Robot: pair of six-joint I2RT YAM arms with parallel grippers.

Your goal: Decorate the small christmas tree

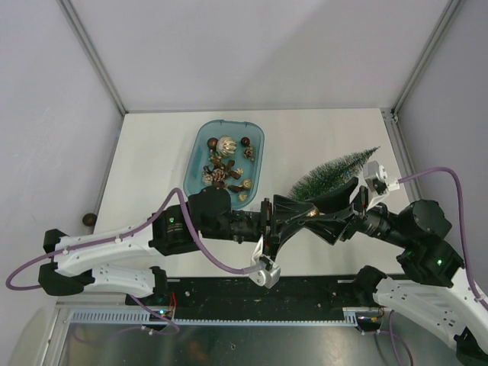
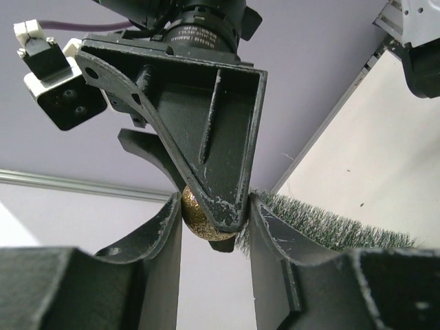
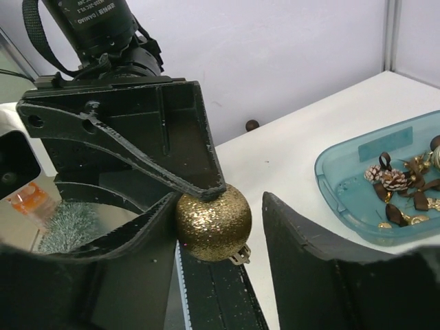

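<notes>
Beside the christmas tree (image 1: 335,174), left hand (image 2: 214,201) clamped on gold ball (image 3: 212,223), right hand (image 3: 221,203) apart around it.

Glittery gold bauble (image 3: 212,223) — frosty dark-green tree (image 1: 335,172), translucent teal tray (image 1: 197,149), white table (image 1: 152,152)

Bright, even overhead light, soft shadows, mild wide-angle distortion, right pincer's fingers (image 3: 323,261) slightly blurred.
</notes>
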